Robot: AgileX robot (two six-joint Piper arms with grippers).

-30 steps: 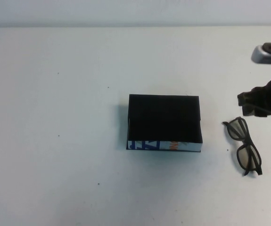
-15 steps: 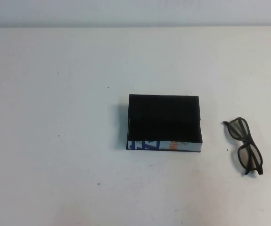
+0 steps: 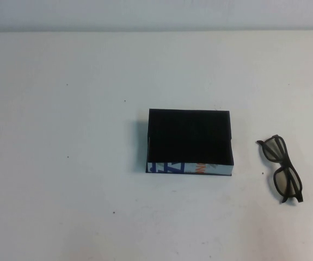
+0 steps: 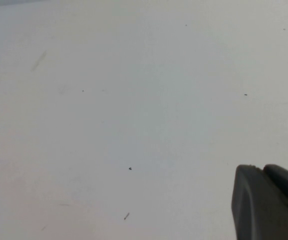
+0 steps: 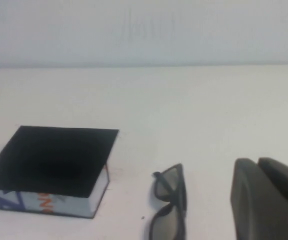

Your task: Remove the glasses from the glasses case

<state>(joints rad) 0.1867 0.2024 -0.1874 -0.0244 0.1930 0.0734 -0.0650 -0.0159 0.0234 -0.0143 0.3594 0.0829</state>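
Glasses [image 3: 283,168] lie on the white worktop [image 3: 63,136], out of the glasses case [image 3: 189,140] and to its right in the high view, well apart from it; they are dark and thick-framed with squarish tinted lenses, and they run lengthwise from the far side toward the near side, with the arms' ends at the near end. The right wrist view shows the same pair [image 5: 170,202] on the bare worktop [image 5: 209,110] beside the case [image 5: 53,167], with a clear strip of white between the two.

The glasses case sits near the middle of the worktop, open side up; its inside is black and nothing shows in it, and its near side wall is white with blue and orange print.

Neither arm appears in the high view. The left gripper [image 4: 269,202] shows only in its own wrist view as two dark fingertips at the edge, above bare white worktop [image 4: 108,100] with a few small dark specks — its jaws are pressed together. The right gripper [image 5: 266,200] shows likewise as two dark fingertips at the edge of its wrist view, raised well away from the glasses; its jaws are pressed together too.
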